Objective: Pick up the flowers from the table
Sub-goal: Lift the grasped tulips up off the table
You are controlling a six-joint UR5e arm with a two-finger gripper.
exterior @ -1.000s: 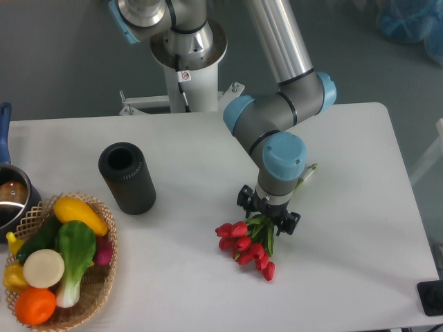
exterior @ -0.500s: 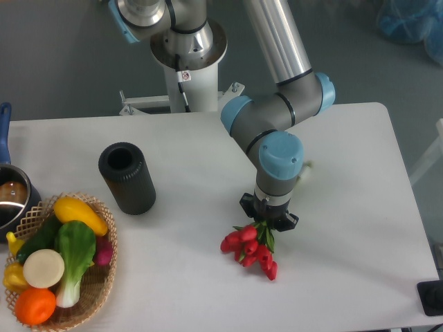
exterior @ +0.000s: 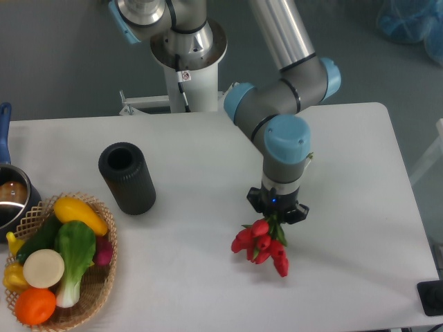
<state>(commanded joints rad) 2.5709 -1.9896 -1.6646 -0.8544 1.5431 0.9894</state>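
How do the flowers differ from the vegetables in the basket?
The flowers are all red buds, hanging from the gripper; the vegetables are mixed yellow, green, white and orange, lying in the wicker basket. The flowers are one tight bunch; the vegetables are separate pieces. Both sit over the table.

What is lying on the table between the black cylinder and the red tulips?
Nothing: in the camera view only bare white table lies between the black cylinder and the tulips.
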